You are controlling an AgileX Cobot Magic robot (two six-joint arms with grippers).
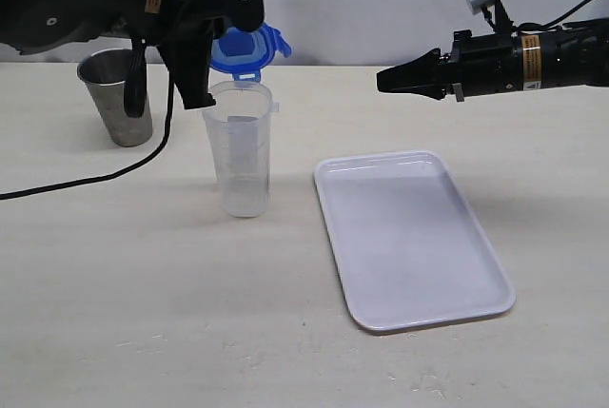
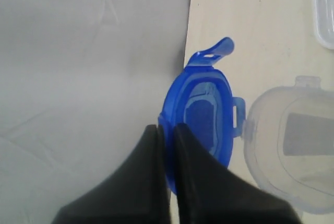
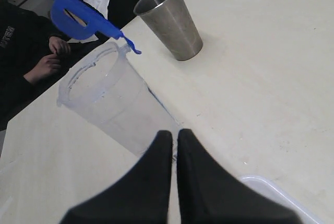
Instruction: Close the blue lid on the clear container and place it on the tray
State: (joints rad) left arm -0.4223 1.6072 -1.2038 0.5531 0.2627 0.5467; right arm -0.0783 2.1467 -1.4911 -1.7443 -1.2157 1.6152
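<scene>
My left gripper (image 2: 166, 129) is shut on the edge of the blue lid (image 2: 201, 119), holding it tilted just above and behind the open mouth of the clear container (image 1: 241, 151). The container stands upright on the table, left of the white tray (image 1: 409, 237), and its rim (image 2: 292, 145) lies beside the lid in the left wrist view. One lid tab hangs close over the container's lip (image 3: 112, 98). My right gripper (image 1: 381, 80) hovers shut and empty to the right of the container, above the tray's far end, pointing toward the container.
A grey metal cup (image 1: 119, 94) stands upright at the left, behind the container. A black cable (image 1: 86, 180) trails across the table at the left. A person's hands (image 3: 49, 59) show beyond the table edge in the right wrist view.
</scene>
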